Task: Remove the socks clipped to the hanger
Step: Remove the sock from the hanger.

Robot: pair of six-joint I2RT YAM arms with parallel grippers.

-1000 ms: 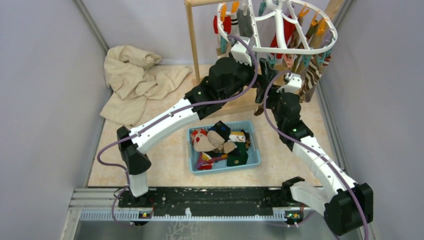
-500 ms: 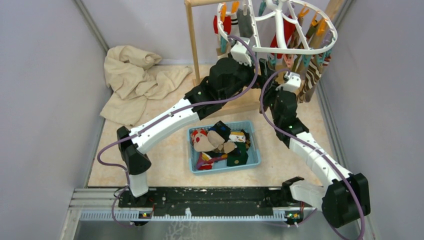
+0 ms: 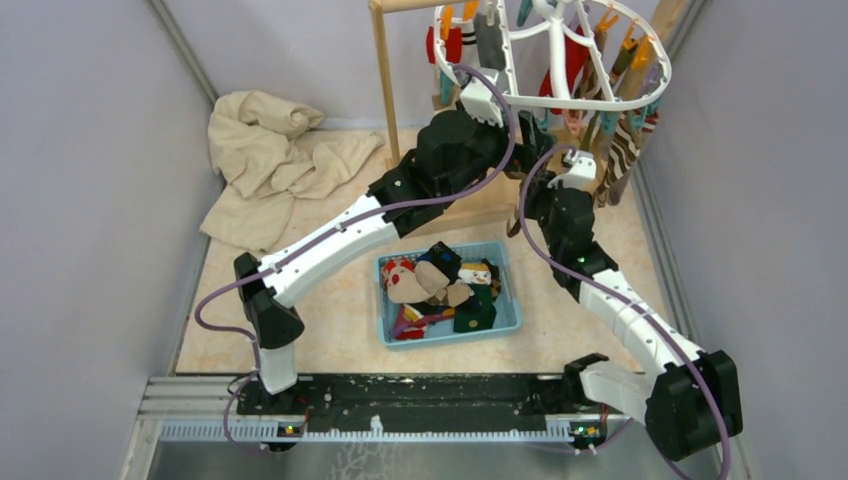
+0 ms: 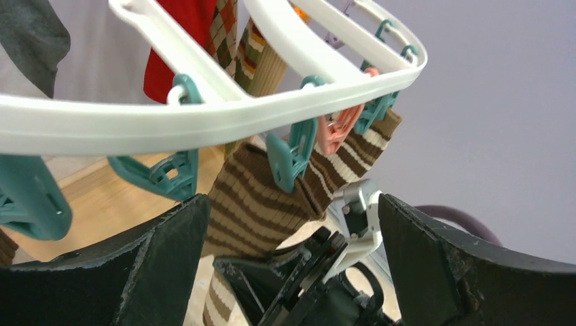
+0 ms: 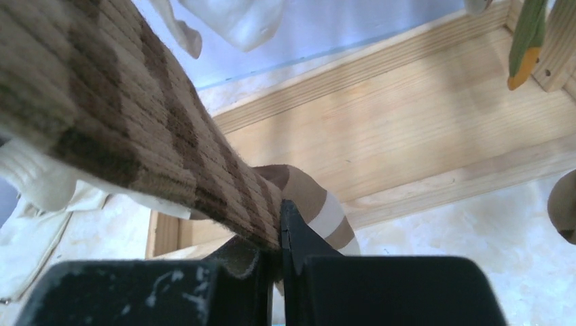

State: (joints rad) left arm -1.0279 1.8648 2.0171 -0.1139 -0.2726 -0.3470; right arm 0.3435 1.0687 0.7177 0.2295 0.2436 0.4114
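Within the last second the right fingers [image 5: 306, 248] closed tight on the brown-and-cream striped sock [image 5: 136, 129]. It hung from a teal clip [image 4: 289, 159] on the white plastic oval hanger [image 4: 224, 115], upper right of the top view. The left fingers [image 4: 156, 258] stood wide open and empty. The sock seemed ready for pulling.

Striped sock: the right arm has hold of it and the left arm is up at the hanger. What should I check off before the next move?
1. Right gripper shut on the striped sock: ok, jaws closed on its lower part.
2. Sock's cuff clipped to the hanger: ok, a teal clip bites it.
3. Left gripper open: ok, fingers spread wide on either side of the cuff.
4. Left fingers lined up on the clip's handles: cannot tell.
5. Tray ready for the drop: ok, it lies between the arms and holds other socks.
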